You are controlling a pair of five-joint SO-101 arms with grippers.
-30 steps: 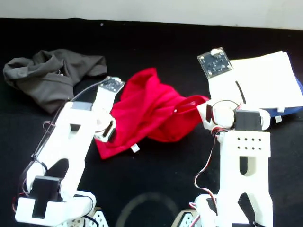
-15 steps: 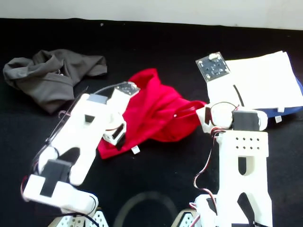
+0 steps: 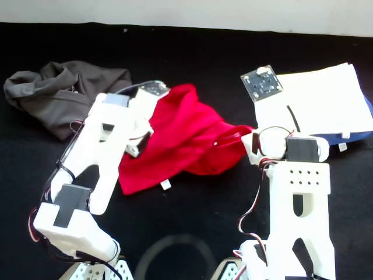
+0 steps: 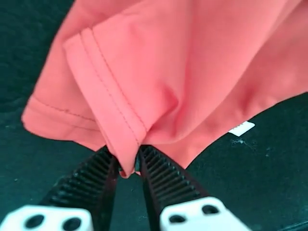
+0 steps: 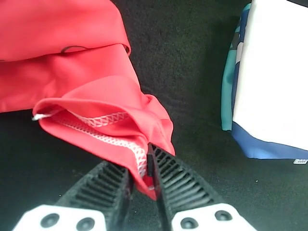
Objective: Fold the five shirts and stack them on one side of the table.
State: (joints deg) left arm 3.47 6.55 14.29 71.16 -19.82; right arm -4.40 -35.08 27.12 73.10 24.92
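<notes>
So the crumpled red cotton shirt [image 3: 186,137] sits in the middle of the black cloth-covered counter [image 3: 198,52], pinched from both ends. The left hand [image 4: 128,161] is clamped on a stitched hem fold at the end nearer the rumpled dark grey shirt [image 3: 58,93], which lies in a heap of its own, apart from the red one. The right hand [image 5: 142,166] is closed tight on a bunched seam with white stitching at the other end. Over on that side, a flat folded white shirt [image 3: 320,102] rests on top of a folded blue shirt [image 3: 355,138].
</notes>
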